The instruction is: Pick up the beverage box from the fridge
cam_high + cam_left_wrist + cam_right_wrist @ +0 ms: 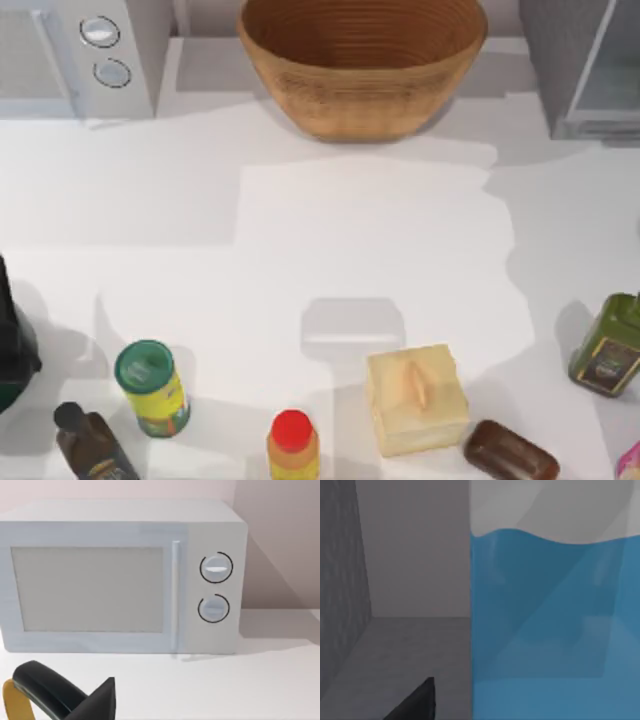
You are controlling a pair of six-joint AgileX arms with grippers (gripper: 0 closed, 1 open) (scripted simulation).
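Top view, largest first: white worktop carries everything. Grey fridge w/ pale glassy door sits at upper right of frame; white microwave w/ two knobs at upper left; wooden bowl at upper centre, between the two appliances. Along lower edge, left to right: dark bottle, green-capped yellow can, red-capped bottle, pale yellow block, brown oval piece just beside the block, olive-green bottle at right edge.

Right wrist view: beverage box stands inside fridge interior, sky-blue side and white top very close to the camera; grey floor and walls beside it. One dark finger of right hand shows at lower edge, next to the carton's side. Whether right hand is released or clenched on the carton: cannot tell.

Left wrist view: left hand sits low in frame, facing the microwave front, parked at worktop's left; its state cannot be told either.

Progress (judgement): reach into fridge appears done, w/ right hand alongside the box. Left to do: confirm grip, lift, withdraw carton out of the fridge.
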